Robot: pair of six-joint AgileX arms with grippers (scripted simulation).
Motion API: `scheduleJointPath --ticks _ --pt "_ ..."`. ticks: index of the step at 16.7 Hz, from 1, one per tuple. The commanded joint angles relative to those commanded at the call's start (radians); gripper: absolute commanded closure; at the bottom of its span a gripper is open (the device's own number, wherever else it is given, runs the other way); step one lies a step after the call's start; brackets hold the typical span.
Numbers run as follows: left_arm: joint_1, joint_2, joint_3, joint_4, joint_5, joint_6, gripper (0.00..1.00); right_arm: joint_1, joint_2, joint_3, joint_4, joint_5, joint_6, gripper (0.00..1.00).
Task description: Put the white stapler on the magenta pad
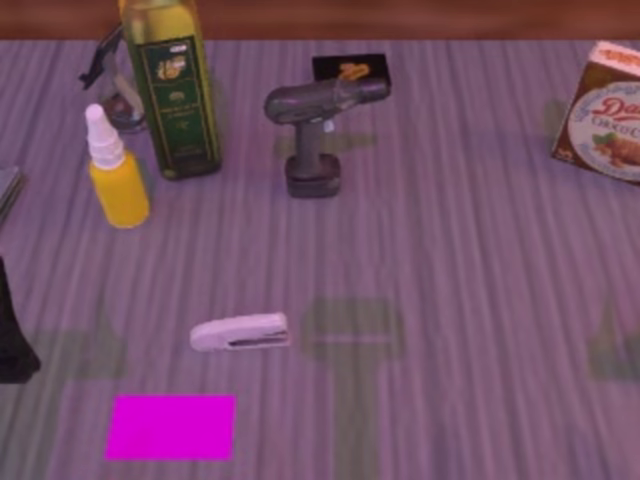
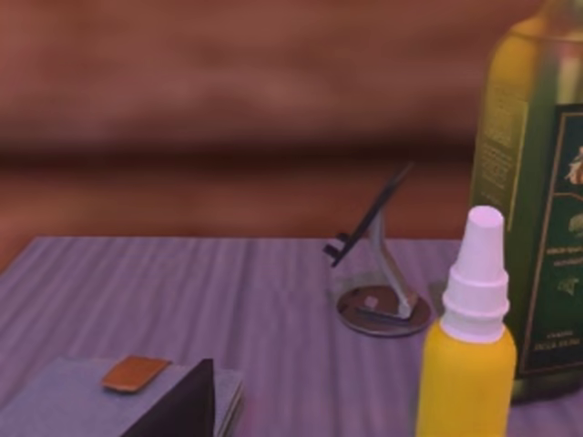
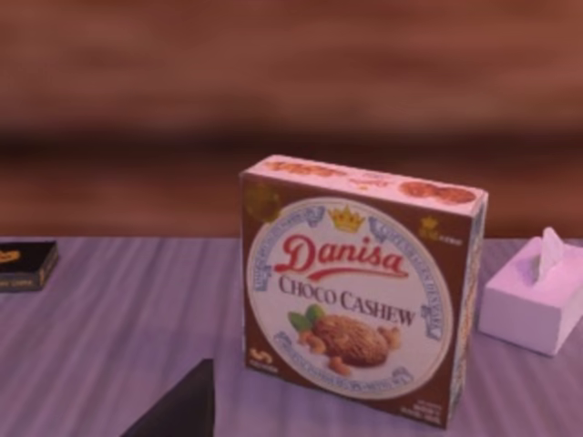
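1. Top view, surface (image 1: 450, 250): a purple striped plane carries every item; the near centre is bare, which leaves room for a descent onto the stapler.
2. Olive oil bottle (image 1: 172, 85): stands upright at the far left, well apart from the task's things. The drill (image 1: 315, 125) rests on its battery base at far centre.
3. Biscuit box (image 1: 605, 110): sits at the far right edge; the right wrist view shows it (image 3: 360, 291) upright beside a tissue box (image 3: 537, 296).
4. Magenta pad (image 1: 171, 427): lies flat at the near left, nothing on it, so the task is judged not yet begun.
5. Yellow bottle (image 1: 117, 170): upright just beside the oil bottle.
6. White stapler (image 1: 240, 332): lies on its side, long axis across the surface, near the pad but not touching it, on the pad's far-right side. A grasp across its narrow width appears most suitable.
7. Left arm (image 1: 15, 330): only a dark part shows at the left edge; whether its claw is released or clenched cannot be told. The right claw is not visible in the top view.
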Motion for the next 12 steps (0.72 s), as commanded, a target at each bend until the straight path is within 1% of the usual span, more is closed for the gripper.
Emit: scheduleJointPath --ticks 3,6,9,12 --pt "-0.004 0.01 0.01 -0.008 0.0 0.006 0.0 0.0 0.0 0.0 0.0 0.0 0.0 0.0" --pt "-0.039 0.104 0.101 -0.08 0.0 0.062 0.0 0.0 0.0 0.0 0.0 0.0 0.0 0.0" --pt "-0.099 0.294 0.269 -0.206 -0.002 0.161 0.0 0.0 0.0 0.0 0.0 0.0 0.0 0.0" --pt "-0.175 0.571 0.48 -0.369 -0.004 0.287 0.0 0.0 0.0 0.0 0.0 0.0 0.0 0.0"
